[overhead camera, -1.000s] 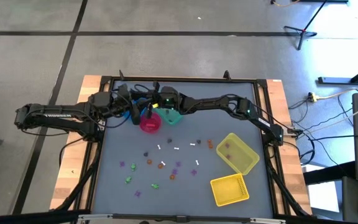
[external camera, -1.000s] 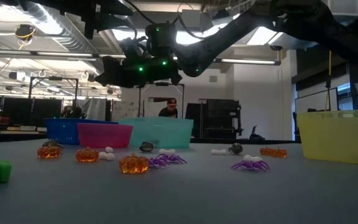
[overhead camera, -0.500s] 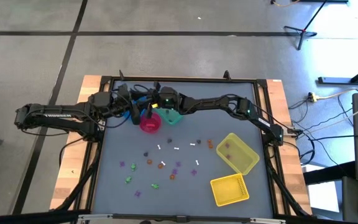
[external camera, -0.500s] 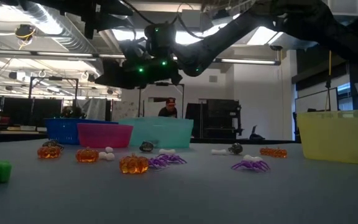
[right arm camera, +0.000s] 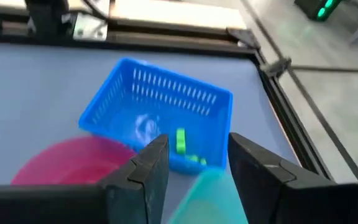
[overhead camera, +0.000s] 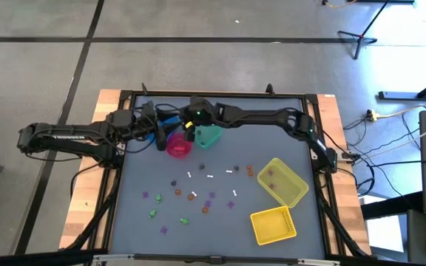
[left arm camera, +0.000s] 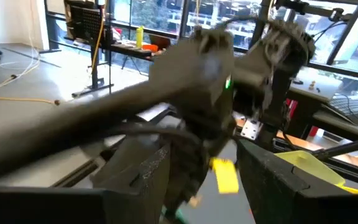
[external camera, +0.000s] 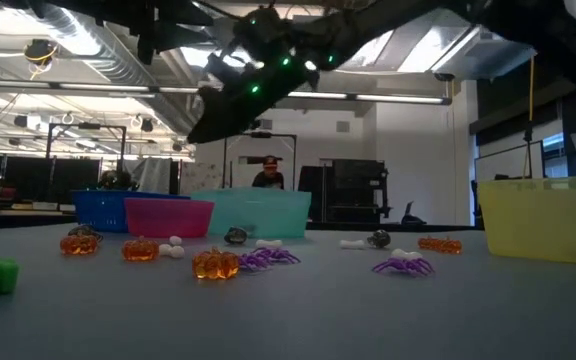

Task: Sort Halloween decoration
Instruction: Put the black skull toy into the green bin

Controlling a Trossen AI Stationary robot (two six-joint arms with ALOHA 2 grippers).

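From my seat, the left gripper [overhead camera: 156, 134] waits at the table's ten o'clock, jaws spread, nothing in them. Just right of it, the right gripper [right arm camera: 188, 163] hangs parted and empty over the slatted blue plastic basket [right arm camera: 157, 115]; a green piece seems to lie inside. The tiny hard plastic Halloween trinkets [overhead camera: 192, 196] lie scattered around six o'clock. I judge them light, stiff and slippery: pinch each across its body.

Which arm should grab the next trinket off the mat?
Probably right. The right gripper is open and empty above the blue basket, free to swing toward the trinkets mid-table. The left gripper sits by the far-left bins, farther from them.
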